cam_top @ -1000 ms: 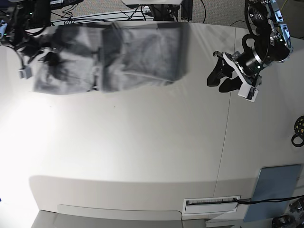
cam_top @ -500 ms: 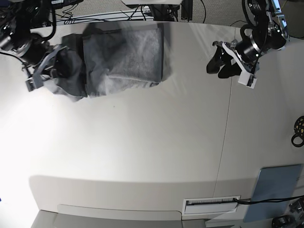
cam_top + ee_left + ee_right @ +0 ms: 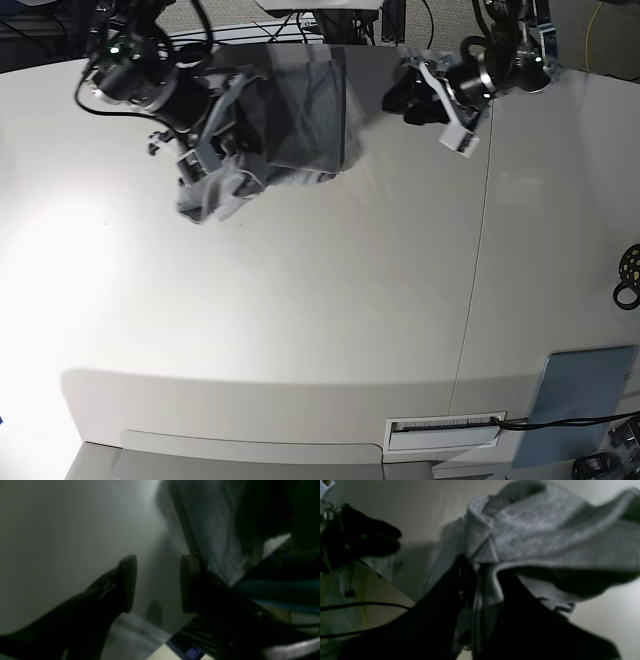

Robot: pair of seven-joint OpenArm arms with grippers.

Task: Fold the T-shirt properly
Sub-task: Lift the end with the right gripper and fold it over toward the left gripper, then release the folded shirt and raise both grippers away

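Currently the T-shirt point(image 3: 300, 110) lies bunched near the far edge of the desk point(image 3: 300, 300), toward its far-left corner in the base view, one end lifted off the surface. The right gripper point(image 3: 476, 567) is clamped on a fold of the grey cloth, which drapes over its fingers; the blur probably hides how much fabric is pinched. The left gripper point(image 3: 157, 580) hangs with jaws apart and empty above the desk, just beside the shirt's right-hand edge.

Surface point(image 3: 300, 320) bare across middle and near side. T-shirt point(image 3: 300, 110) bunched at far edge; left gripper point(image 3: 405, 95) just beside it, cables behind.
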